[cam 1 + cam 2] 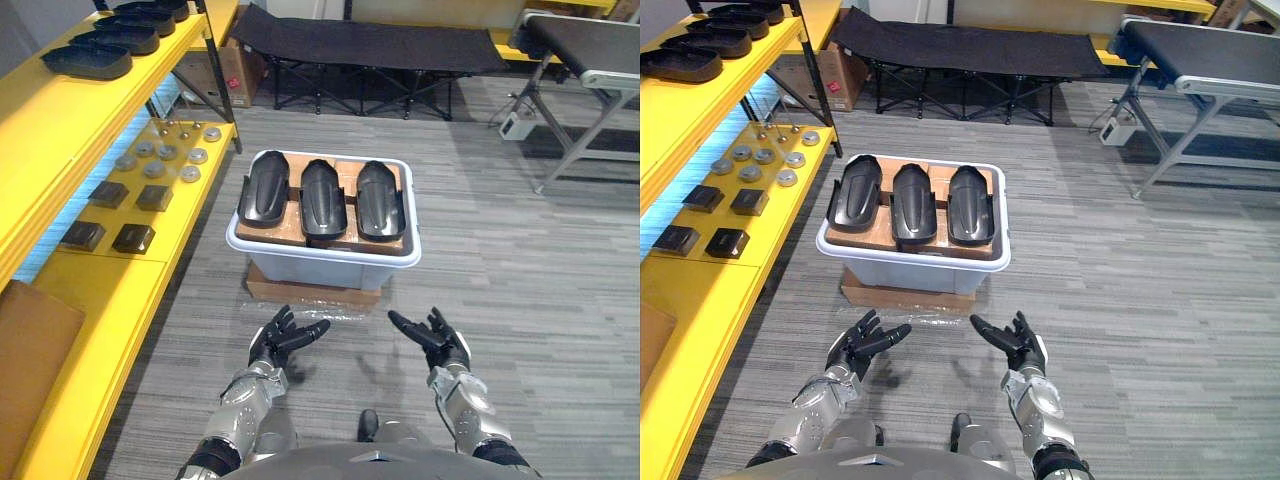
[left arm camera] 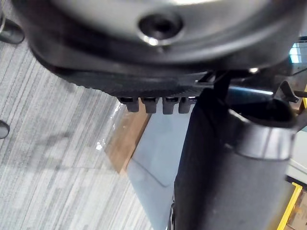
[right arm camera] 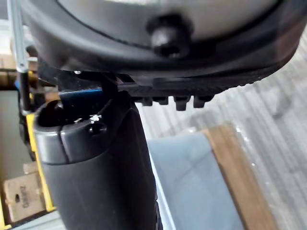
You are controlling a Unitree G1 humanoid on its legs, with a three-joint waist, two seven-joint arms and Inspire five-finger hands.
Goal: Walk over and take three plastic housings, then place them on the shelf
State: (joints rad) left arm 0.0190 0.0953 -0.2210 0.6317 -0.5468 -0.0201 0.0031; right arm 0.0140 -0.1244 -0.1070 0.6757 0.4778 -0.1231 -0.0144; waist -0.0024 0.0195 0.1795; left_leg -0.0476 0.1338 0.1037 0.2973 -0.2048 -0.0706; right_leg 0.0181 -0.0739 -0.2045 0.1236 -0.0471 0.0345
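Three black plastic housings (image 1: 323, 198) lie side by side on cardboard boxes (image 1: 268, 233) in a pale grey tub (image 1: 325, 265) on the floor, at twelve o'clock from both hands. The left hand (image 1: 280, 338) and right hand (image 1: 440, 340) hover just short of the tub, fingers (image 1: 302, 334) spread straight, holding nothing. The yellow shelf (image 1: 100, 290) stands at nine o'clock, carrying metal discs (image 1: 165, 155), dark blocks (image 1: 133, 237) and, higher up, more housings (image 1: 86, 60).

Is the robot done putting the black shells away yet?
Not yet. The walk looks done: the bin sits right before it. The left hand and right hand hover open, holding nothing. All three housings lie in the bin, so grabbing and shelving remain.
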